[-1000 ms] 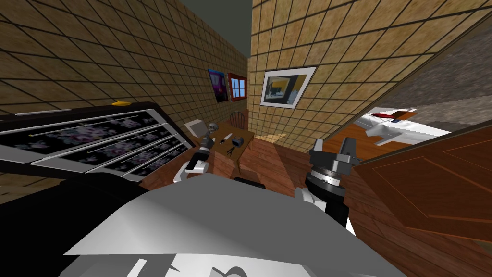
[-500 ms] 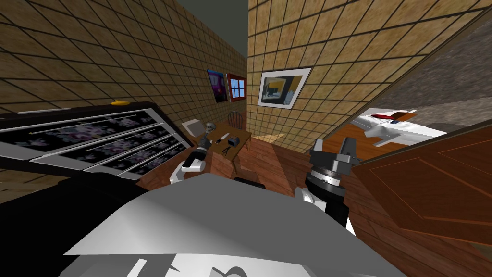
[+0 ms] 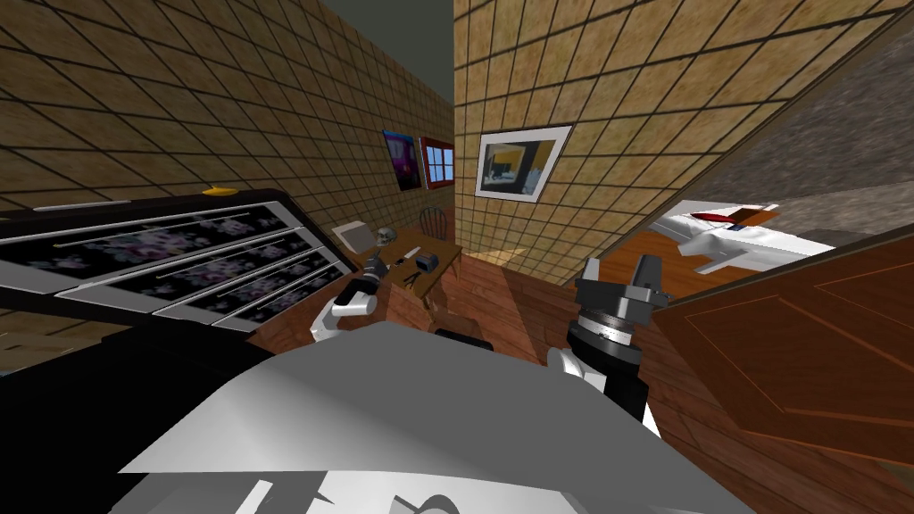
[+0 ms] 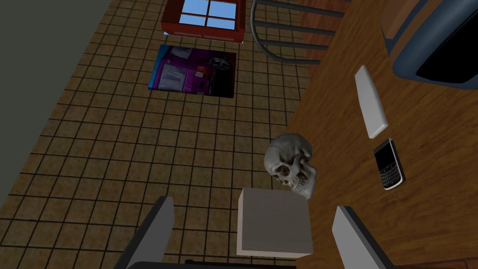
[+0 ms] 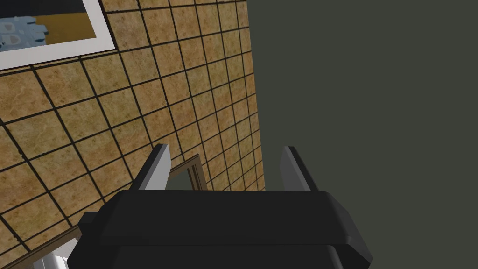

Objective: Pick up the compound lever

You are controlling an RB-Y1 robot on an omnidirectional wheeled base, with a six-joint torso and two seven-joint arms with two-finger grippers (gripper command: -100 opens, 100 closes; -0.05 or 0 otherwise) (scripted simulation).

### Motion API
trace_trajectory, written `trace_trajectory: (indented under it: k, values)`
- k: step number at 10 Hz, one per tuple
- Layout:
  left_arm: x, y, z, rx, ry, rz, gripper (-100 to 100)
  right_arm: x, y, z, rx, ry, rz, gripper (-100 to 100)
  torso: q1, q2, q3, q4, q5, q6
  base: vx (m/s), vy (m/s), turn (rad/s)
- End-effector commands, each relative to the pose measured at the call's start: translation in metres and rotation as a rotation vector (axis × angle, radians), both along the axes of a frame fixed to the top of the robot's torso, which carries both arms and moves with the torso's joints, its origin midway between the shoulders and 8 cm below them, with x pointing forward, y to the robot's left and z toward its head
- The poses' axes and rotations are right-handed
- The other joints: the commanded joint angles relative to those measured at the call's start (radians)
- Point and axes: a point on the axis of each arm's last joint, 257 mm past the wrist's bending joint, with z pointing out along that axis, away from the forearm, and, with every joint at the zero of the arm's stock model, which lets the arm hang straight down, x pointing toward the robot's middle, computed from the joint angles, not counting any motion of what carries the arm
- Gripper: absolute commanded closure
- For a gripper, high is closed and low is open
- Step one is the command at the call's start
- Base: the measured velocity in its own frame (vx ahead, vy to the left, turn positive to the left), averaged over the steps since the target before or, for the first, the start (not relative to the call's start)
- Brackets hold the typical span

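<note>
The compound lever (image 3: 412, 277) is a small dark tool with spread legs, lying near the front edge of the wooden table (image 3: 444, 256). My left gripper (image 3: 373, 265) reaches toward the table's left end and is open. In the left wrist view the left gripper (image 4: 254, 233) holds nothing, and beyond its fingers (image 4: 154, 231) are a grey box (image 4: 273, 224) and a skull (image 4: 289, 163). My right gripper (image 3: 625, 275) is raised at my right side, open (image 5: 224, 168) and empty.
Also on the table are a white bar (image 4: 370, 102), a black phone (image 4: 388, 164) and a blue-grey box (image 3: 427, 261). A chair (image 3: 436, 219) stands behind the table. A dark drawer cabinet (image 3: 178, 259) is close on my left and a wooden door (image 3: 803, 348) on my right.
The whole head view has slid left, so I have turned or moved a little. My left arm has shifted left and lower toward the table's left end. The right arm is unchanged.
</note>
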Motion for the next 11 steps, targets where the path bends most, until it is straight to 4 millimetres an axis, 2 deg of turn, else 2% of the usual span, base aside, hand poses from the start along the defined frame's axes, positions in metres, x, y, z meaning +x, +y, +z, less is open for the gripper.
trace_trajectory:
  k: [1, 2, 3, 4, 5, 6, 7, 8, 10, 11]
  values:
    - [-0.001, 0.001, -0.006, -0.014, 0.022, 0.008, -100, 0.0, 0.0, 0.0, 0.0, 0.0, 0.0, 0, 0.0, 0.0, 0.0, 0.0, 0.0, 0.0, 0.008, -0.054, 0.0]
    - [-0.004, 0.017, -0.013, -0.059, 0.04, 0.039, -100, 0.0, 0.0, 0.0, 0.0, 0.0, 0.0, 0, 0.005, 0.002, 0.001, 0.0, 0.001, 0.0, 0.038, -0.088, 0.008]
    - [-0.005, 0.018, -0.018, -0.067, 0.061, 0.043, -100, 0.0, 0.0, 0.0, 0.0, 0.0, 0.0, 0, 0.004, 0.001, 0.001, 0.0, 0.001, 0.0, 0.035, -0.107, 0.017]
    - [-0.008, 0.033, -0.021, -0.109, 0.067, 0.072, -100, 0.0, 0.0, 0.0, 0.0, 0.0, 0.0, 0, 0.003, 0.001, 0.001, 0.0, 0.001, 0.0, 0.057, -0.158, 0.019]
    - [-0.01, 0.034, -0.029, -0.12, 0.095, 0.078, -100, 0.0, 0.0, 0.0, 0.0, 0.0, 0.0, 0, 0.0, 0.0, 0.0, 0.0, 0.0, 0.0, 0.056, -0.134, 0.025]
    - [-0.013, 0.048, -0.032, -0.164, 0.102, 0.107, -100, 0.0, 0.0, 0.0, 0.0, 0.0, 0.0, 0, 0.0, 0.0, 0.0, 0.0, 0.0, 0.0, 0.051, -0.12, 0.014]
    - [-0.015, 0.048, -0.038, -0.173, 0.126, 0.112, -100, 0.0, 0.0, 0.0, 0.0, 0.0, 0.0, 0, 0.001, 0.0, 0.0, 0.0, 0.0, 0.0, 0.045, -0.091, 0.013]
    - [-0.018, 0.062, -0.039, -0.215, 0.129, 0.14, -100, 0.0, 0.0, 0.0, 0.0, 0.0, 0.0, 0, 0.003, 0.0, 0.0, 0.0, 0.001, 0.0, 0.093, -0.139, 0.01]
    - [-0.021, 0.062, -0.049, -0.229, 0.163, 0.147, -100, 0.0, 0.0, 0.0, 0.0, 0.0, 0.0, 0, 0.002, -0.002, -0.001, -0.001, 0.0, 0.0, 0.054, -0.083, 0.011]
    - [-0.025, 0.075, -0.05, -0.271, 0.168, 0.174, -100, 0.0, 0.0, 0.0, 0.0, 0.0, 0.0, 0, 0.006, 0.0, 0.0, 0.0, 0.001, 0.0, 0.041, -0.075, 0.007]
